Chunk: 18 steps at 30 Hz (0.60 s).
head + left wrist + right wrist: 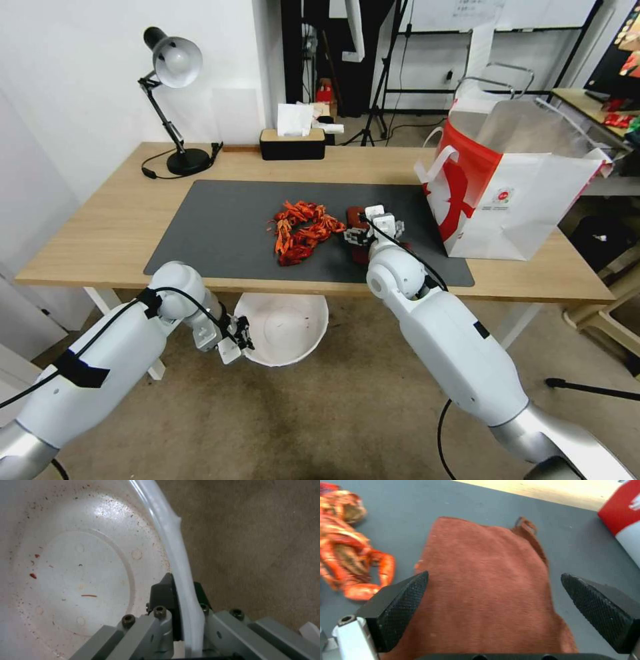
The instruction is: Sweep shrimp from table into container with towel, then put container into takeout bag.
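Beside shrimp point(304, 231): towel point(486, 585) | right gripper point(496, 610) spread above | bag point(513, 187) near

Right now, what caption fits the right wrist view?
Open right hand poised over the towel beside the shrimp.

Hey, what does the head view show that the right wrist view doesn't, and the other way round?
Head view alone: the left claw gripping the rim of the container below the near edge of the table, plus the lamp, the tissue box and the whole takeout bag.

Right wrist view alone: the right claw wide open over the flat towel, its fingertips either side of the cloth.

Both: the shrimp, the dark mat, the towel and the bag's red side.
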### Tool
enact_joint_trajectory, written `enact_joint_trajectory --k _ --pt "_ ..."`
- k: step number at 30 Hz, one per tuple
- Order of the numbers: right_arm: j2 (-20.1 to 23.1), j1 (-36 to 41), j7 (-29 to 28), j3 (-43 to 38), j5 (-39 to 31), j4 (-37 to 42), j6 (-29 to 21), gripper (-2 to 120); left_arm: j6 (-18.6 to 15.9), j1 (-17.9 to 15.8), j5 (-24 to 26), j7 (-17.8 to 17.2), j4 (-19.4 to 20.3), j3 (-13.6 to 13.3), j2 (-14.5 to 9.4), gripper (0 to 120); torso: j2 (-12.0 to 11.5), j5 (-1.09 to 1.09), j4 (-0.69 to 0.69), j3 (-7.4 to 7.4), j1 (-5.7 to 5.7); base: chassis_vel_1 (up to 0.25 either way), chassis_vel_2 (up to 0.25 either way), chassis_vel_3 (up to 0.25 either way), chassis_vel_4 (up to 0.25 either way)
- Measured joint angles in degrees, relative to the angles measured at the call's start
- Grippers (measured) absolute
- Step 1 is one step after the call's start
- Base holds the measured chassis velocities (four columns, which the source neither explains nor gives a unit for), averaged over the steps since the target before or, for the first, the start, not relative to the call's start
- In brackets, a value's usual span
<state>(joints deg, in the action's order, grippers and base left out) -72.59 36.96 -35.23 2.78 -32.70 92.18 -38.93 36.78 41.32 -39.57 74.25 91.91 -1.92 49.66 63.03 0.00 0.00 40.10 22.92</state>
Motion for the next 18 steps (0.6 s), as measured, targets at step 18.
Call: enact_joint_trajectory --k 18 --pt "-0.07 1.37 -0.3 -0.7 -4.18 0.65 -0.24 87 0.56 0.44 1.08 -0.4 -0.55 0.47 -1.17 0 0.01 0.0 0.01 -0.01 -0.01 0.0 0.0 0.0 0.0"
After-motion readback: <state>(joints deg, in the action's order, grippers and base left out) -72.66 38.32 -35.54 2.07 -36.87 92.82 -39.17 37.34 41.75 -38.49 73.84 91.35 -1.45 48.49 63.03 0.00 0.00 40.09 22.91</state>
